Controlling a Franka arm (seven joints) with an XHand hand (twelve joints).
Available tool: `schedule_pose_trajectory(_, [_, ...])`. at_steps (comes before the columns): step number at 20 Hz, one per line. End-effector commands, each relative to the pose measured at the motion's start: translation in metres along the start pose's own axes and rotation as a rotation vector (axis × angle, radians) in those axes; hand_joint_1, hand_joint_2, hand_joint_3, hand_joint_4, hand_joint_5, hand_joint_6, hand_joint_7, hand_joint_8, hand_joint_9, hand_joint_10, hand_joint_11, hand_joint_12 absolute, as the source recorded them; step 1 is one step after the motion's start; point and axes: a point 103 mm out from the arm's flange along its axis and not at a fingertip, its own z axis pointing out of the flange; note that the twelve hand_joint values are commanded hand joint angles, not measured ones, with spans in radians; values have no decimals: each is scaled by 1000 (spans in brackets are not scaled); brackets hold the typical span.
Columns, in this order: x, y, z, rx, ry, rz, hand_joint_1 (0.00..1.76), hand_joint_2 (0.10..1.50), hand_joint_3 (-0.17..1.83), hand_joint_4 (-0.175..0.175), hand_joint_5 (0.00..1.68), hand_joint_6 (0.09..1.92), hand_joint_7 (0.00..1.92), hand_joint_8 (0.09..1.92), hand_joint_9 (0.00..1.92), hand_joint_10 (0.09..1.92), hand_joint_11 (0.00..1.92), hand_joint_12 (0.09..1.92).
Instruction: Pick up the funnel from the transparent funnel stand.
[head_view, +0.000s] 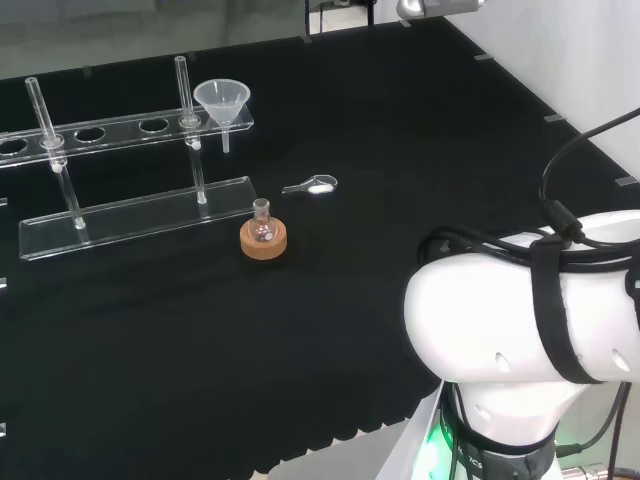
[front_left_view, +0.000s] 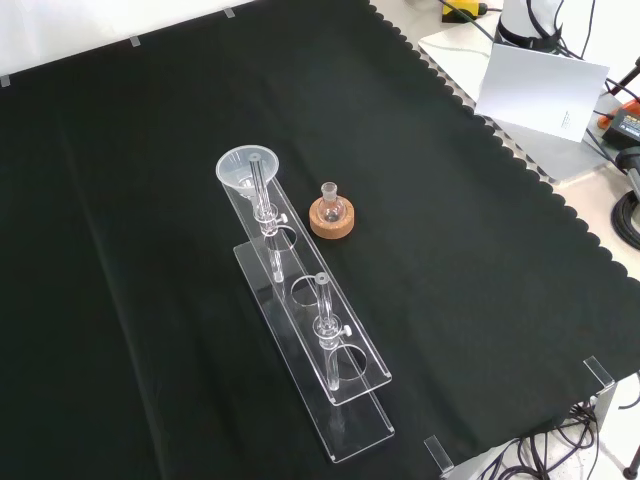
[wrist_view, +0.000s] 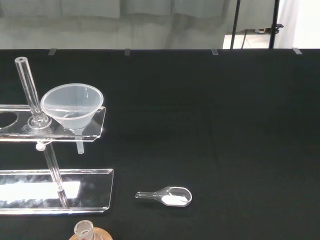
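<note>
The funnel sits in the end hole of the transparent funnel stand — a small flask on its cork ring at the funnel's 5 o'clock in the head view; finger state cannot be told

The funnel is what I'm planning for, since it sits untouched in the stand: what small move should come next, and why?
Probably bring the robot hand toward the stand's end where the funnel sits. The funnel rests upright in the end hole of the transparent stand, its stem hanging below the upper shelf, with nothing gripping it. A small scoop and a flask on a cork ring lie nearby, so coming from above seems safest.
</note>
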Motion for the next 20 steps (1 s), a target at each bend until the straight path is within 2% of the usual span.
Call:
schedule_pose_trajectory(1, [-1, 0, 0, -11, -8, 1, 162, 1138, 557, 21, 184, 284, 34, 564, 237, 657, 186, 1301])
schedule_pose_trajectory(3, [-1, -1, 0, -12, -7, 3, 130, 1216, 423, 22, 230, 174, 31, 555, 232, 653, 163, 1341])
schedule_pose_trajectory(6, [1, -1, 0, -12, -10, 9, 120, 1264, 333, 22, 268, 88, 33, 547, 232, 649, 157, 1352])
schedule_pose_trajectory(14, [1, 8, 8, -3, -21, 41, 123, 1277, 308, 22, 283, 87, 36, 545, 233, 647, 157, 1354])
schedule_pose_trajectory(20, [0, 30, 25, 23, -25, 59, 127, 1278, 302, 21, 289, 87, 39, 544, 235, 647, 158, 1356])
